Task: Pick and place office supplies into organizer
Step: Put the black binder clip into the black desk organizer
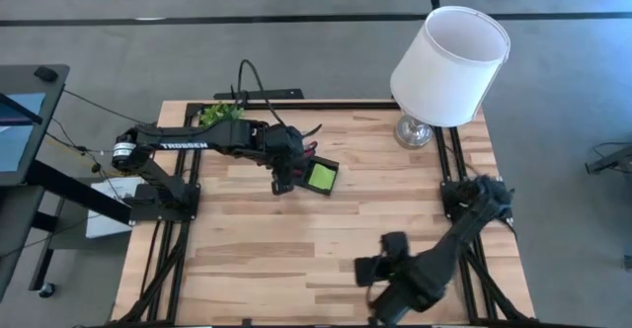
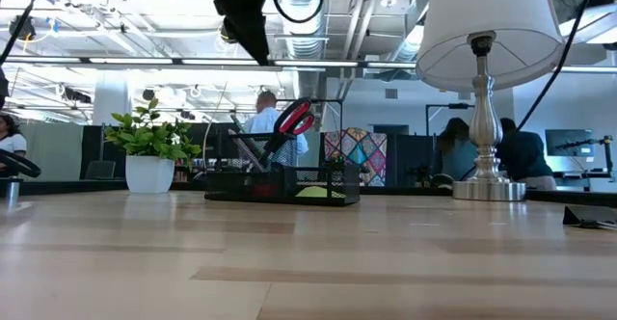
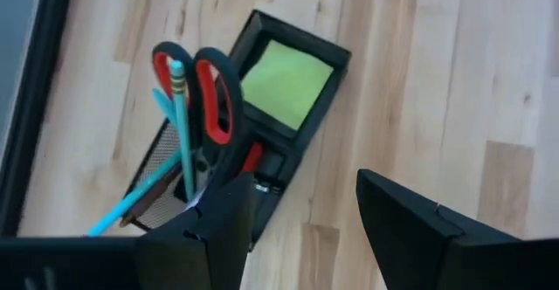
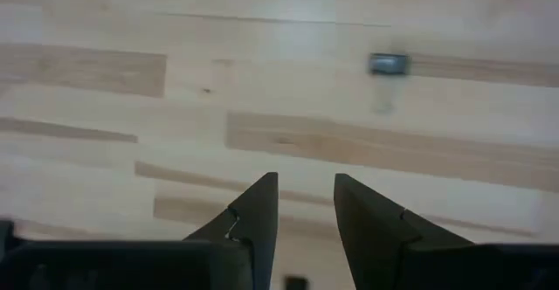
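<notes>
White "TROSSEN" lettering on left arm (image 1: 183, 142)

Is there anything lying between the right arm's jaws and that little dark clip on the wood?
Nothing visible: only bare table lies between the open, empty right gripper and the small dark clip.

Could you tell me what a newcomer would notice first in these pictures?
Probably the big white lamp at the table's far right corner. Next, the black organizer near the far edge, with red scissors upright in its tall compartment and a lime sticky pad in the flat one. The left gripper hangs open above it.
</notes>
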Controlling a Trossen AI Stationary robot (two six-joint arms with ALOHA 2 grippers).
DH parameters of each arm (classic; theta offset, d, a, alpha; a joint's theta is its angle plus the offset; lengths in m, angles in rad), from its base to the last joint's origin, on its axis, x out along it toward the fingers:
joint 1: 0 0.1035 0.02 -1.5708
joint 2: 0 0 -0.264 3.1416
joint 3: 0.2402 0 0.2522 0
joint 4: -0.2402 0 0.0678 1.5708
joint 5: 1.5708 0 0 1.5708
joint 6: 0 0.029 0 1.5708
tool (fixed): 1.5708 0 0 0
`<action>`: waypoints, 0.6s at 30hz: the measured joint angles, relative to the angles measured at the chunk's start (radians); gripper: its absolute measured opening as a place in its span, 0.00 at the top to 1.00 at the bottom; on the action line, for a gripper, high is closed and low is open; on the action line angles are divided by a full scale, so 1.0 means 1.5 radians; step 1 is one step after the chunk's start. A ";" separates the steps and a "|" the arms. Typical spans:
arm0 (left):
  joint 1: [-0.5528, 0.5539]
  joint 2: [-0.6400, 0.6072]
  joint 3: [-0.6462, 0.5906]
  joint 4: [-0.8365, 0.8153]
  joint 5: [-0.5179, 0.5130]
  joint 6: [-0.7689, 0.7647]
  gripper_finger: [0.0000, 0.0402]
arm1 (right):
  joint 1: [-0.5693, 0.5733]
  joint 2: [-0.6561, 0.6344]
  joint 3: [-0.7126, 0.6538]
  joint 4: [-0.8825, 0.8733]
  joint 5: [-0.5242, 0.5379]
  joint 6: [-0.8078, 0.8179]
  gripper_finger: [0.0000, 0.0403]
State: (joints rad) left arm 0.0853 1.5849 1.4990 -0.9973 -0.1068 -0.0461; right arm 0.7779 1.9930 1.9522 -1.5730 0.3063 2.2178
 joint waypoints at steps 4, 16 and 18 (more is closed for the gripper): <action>0.000 -0.022 -0.001 0.009 0.027 0.000 0.51 | 0.022 -0.088 -0.098 0.001 -0.027 0.008 0.75; -0.002 -0.050 0.000 0.012 0.021 -0.015 0.51 | -0.055 -0.202 -0.413 0.257 -0.005 -0.078 0.76; -0.002 -0.050 0.000 0.014 0.025 -0.016 0.51 | -0.070 -0.173 -0.419 0.300 -0.054 -0.127 0.74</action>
State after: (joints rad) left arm 0.0818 1.5102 1.4986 -0.9761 -0.0694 -0.0697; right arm 0.6725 1.7330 1.3243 -1.1235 0.2247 2.0275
